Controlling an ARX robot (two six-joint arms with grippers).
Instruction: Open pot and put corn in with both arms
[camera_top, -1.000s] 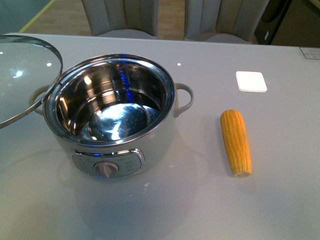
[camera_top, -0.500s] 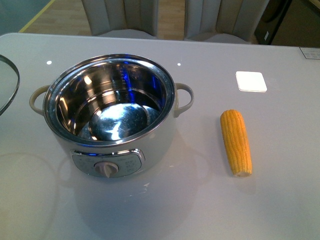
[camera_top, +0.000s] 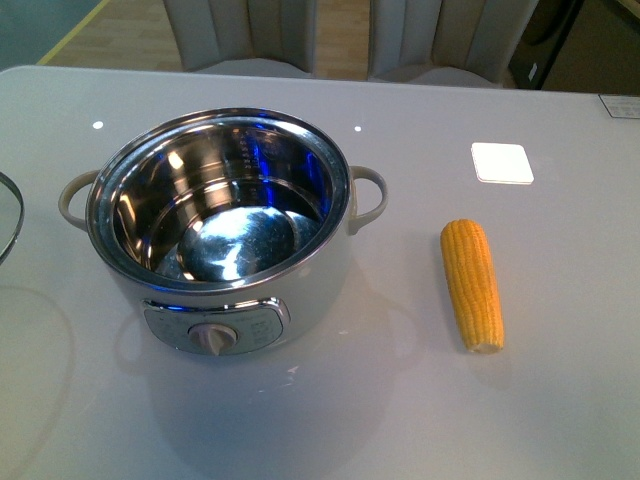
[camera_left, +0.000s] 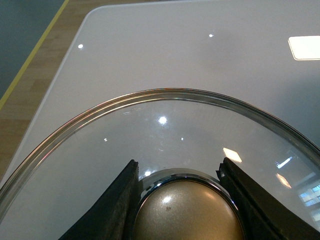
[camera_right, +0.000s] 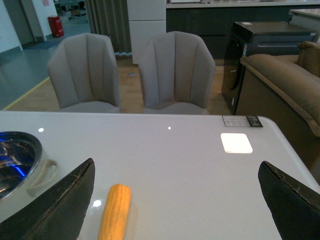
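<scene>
The white pot (camera_top: 215, 230) stands uncovered on the table, its steel bowl empty and its dial facing me. To its right lies the yellow corn (camera_top: 473, 283) lengthwise on the table; in the right wrist view the corn (camera_right: 115, 212) sits near one finger of my right gripper (camera_right: 177, 180), which hangs open above the table with nothing in it. My left gripper (camera_left: 180, 172) is shut on the golden knob (camera_left: 187, 212) of the glass lid (camera_left: 165, 125), held over the table's left part. Only a sliver of the lid's rim (camera_top: 10, 220) shows at the front view's left edge.
A small white square pad (camera_top: 502, 162) lies on the table behind the corn. Two grey chairs (camera_right: 135, 72) stand beyond the far table edge. The table's rounded left corner (camera_left: 92, 12) is close to the held lid. A brown sofa (camera_right: 290, 85) stands at the right.
The glass lid has moved leftward away from the pot, from overlapping its left rim to almost out of the front view. The pot and the corn have not moved.
</scene>
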